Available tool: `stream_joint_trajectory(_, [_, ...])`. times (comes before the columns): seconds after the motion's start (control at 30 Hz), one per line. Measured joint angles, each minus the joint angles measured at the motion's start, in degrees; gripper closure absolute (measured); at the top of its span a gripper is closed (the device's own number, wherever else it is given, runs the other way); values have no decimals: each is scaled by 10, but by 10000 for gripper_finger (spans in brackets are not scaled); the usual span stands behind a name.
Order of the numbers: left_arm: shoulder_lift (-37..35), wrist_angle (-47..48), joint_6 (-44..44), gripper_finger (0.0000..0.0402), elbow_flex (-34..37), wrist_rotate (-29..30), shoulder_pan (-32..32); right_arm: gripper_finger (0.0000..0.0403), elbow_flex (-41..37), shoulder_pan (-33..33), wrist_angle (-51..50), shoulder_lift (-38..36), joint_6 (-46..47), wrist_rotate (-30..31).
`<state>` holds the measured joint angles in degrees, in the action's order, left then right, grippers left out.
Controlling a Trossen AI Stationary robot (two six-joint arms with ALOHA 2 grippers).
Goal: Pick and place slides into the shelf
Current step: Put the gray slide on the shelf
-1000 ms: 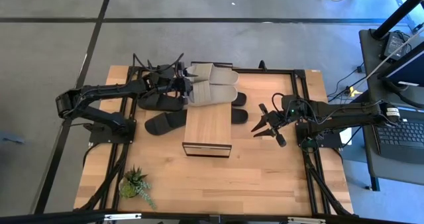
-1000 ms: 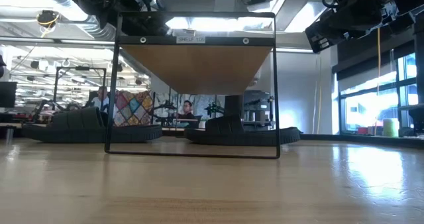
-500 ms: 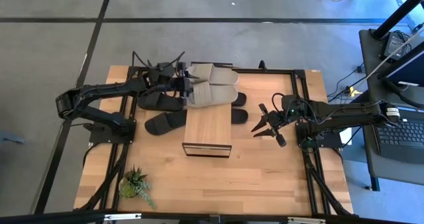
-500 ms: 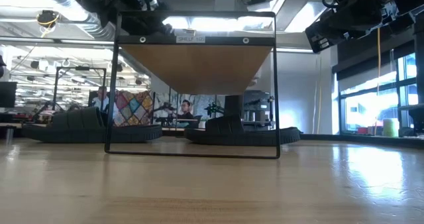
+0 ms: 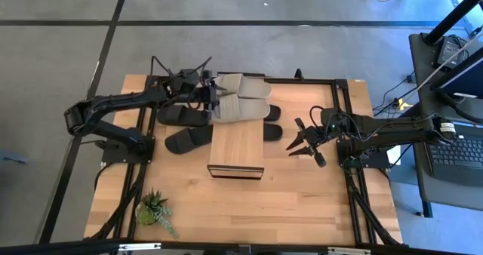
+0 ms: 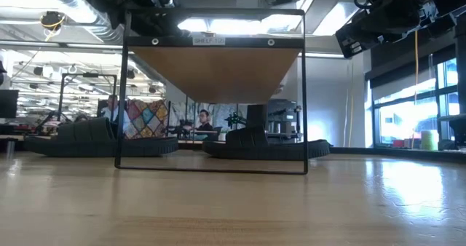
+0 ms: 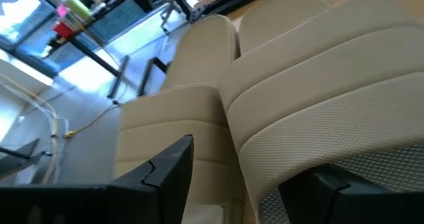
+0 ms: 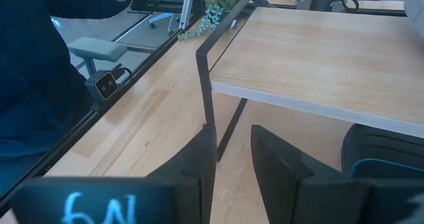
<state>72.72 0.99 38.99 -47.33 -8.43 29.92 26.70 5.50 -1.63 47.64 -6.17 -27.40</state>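
Two beige-grey slides (image 5: 243, 96) lie side by side, soles down, on the far end of the shelf's (image 5: 236, 145) wood top. My left gripper (image 5: 210, 96) is open at their left ends; in the left wrist view its fingers (image 7: 169, 177) straddle the end of one beige slide (image 7: 318, 85), next to the other (image 7: 179, 118). Black slides rest on the table left of the shelf (image 5: 183, 116) (image 5: 189, 139) and stick out at its right (image 5: 272, 112) (image 5: 273, 133). My right gripper (image 5: 300, 145) hangs open above the table, right of the shelf. My left gripper comes level from the table's left at the end of a beige slide (image 7: 265, 184). Its fingers stand on either side of that end. I cannot tell whether they touch it. The slide lies flat on the shelf top.
A small potted plant (image 5: 153, 208) stands near the table's near-left corner. Black frame rails (image 5: 343, 119) run along the table's left and right sides. Bare tabletop (image 5: 302, 202) lies between the shelf and the near edge. A person's dark sleeve (image 8: 33, 52) shows beyond the table.
My left gripper has crept slightly toward the far edge beside the beige slides' ends, its fingers still apart. The shelf's top has shifted slightly toward the near edge; its feet stay in place.
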Motion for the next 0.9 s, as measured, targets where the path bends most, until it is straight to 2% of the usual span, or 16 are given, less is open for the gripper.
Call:
stream_joint_trajectory(0.33, [8,2,-9,209,-6,-27,10,306,0,0,0,0,0,0])
stream_joint_trajectory(0.57, [24,6,-9,209,-35,-96,15,306,0,0,0,0,0,0])
stream_joint_trajectory(0.9, [64,5,8,209,-44,-51,15,306,0,0,-9,0,0,0])
